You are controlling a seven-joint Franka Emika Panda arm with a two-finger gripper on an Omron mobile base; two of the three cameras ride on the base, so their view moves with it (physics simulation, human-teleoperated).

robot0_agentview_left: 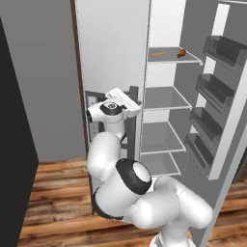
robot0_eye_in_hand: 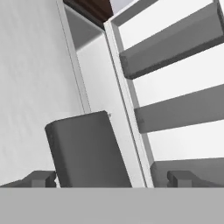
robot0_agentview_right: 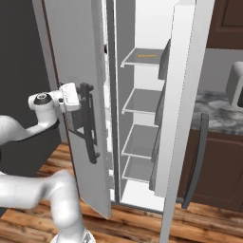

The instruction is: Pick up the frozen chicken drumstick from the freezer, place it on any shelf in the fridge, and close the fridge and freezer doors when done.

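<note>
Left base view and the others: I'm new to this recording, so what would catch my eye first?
The white arm's tool sits at the dark handle of the narrow door, which stands partly open. Beyond it the fridge is wide open, with grey shelves. On the top shelf lie the small brown drumstick and a thin orange stick.

Fridge compartment, grey interior, door open: four wide flat grey shelves stacked one above another, each with a thin pale front rim.

Top shelf [robot0_agentview_left: 169, 58]: carries the frozen chicken drumstick [robot0_agentview_left: 181, 53], a small orange-brown lump near the right rear, and a thin yellow-orange stick [robot0_agentview_left: 157, 54] lying flat to its left, the two apart. The stick also shows on this shelf in the right base view [robot0_agentview_right: 146, 55].

Second shelf [robot0_agentview_left: 164, 99], third shelf [robot0_agentview_left: 160, 137], bottom shelf [robot0_agentview_left: 161, 164]: flat grey panels.

Floor [robot0_agentview_left: 53, 193]: brown wood planks running beneath the refrigerator.
</note>
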